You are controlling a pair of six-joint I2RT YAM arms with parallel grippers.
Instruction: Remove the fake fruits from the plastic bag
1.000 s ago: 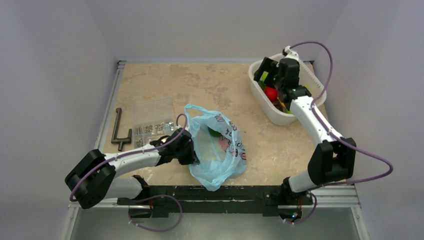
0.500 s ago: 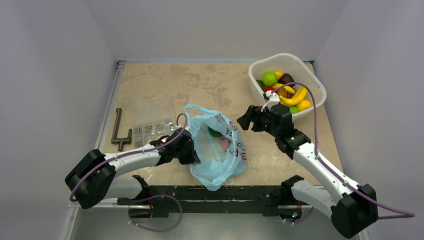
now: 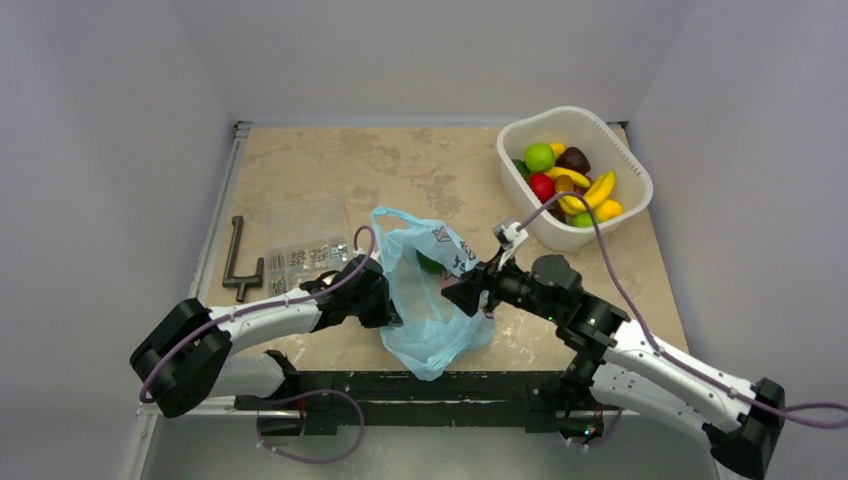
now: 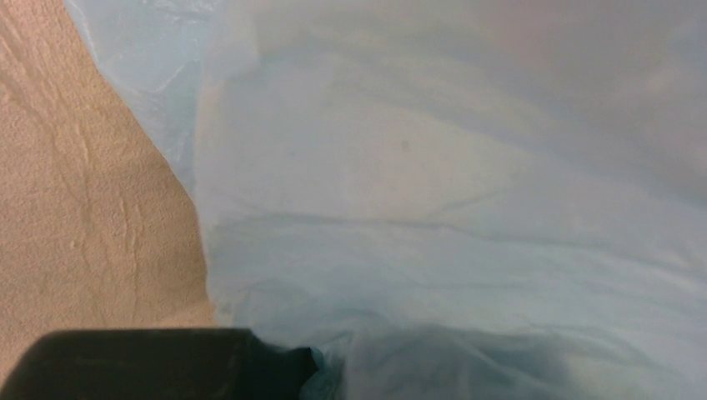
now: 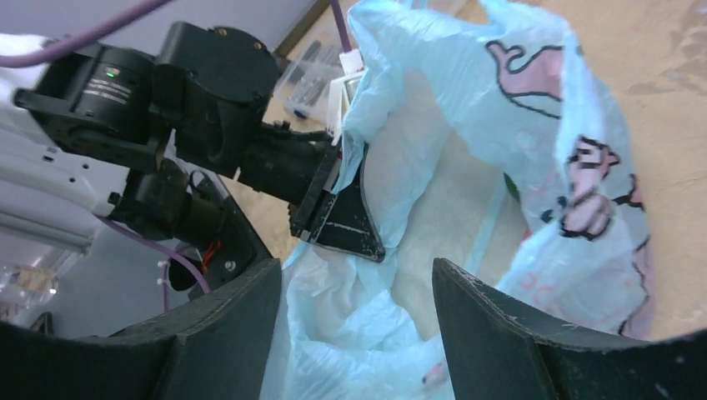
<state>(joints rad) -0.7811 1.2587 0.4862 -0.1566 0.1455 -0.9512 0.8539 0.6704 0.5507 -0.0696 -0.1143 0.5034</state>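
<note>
The light-blue plastic bag (image 3: pixel 432 300) with pink cartoon print lies near the table's front, its mouth held up. My left gripper (image 3: pixel 384 304) is shut on the bag's left rim. In the left wrist view blue film (image 4: pixel 433 208) fills the frame above one dark finger (image 4: pixel 167 367). Inside the bag a green fake fruit (image 3: pixel 428 264) shows. My right gripper (image 3: pixel 463 294) hovers at the bag's right side, open, nothing between its fingers. The right wrist view looks past the open right gripper (image 5: pixel 357 275) into the bag (image 5: pixel 467 167), with the left gripper (image 5: pixel 333 208) clamped on the rim.
A white slotted basket (image 3: pixel 640 178) at the back right holds several fruits, among them a green apple (image 3: pixel 539 156) and a banana (image 3: pixel 598 190). A clear flat box of metal parts (image 3: pixel 305 245) and a dark L-shaped tool (image 3: pixel 238 262) lie at the left.
My right arm swung from over the basket down and left to the bag's mouth, its jaws narrowing somewhat. The left gripper and bag stayed put.
</note>
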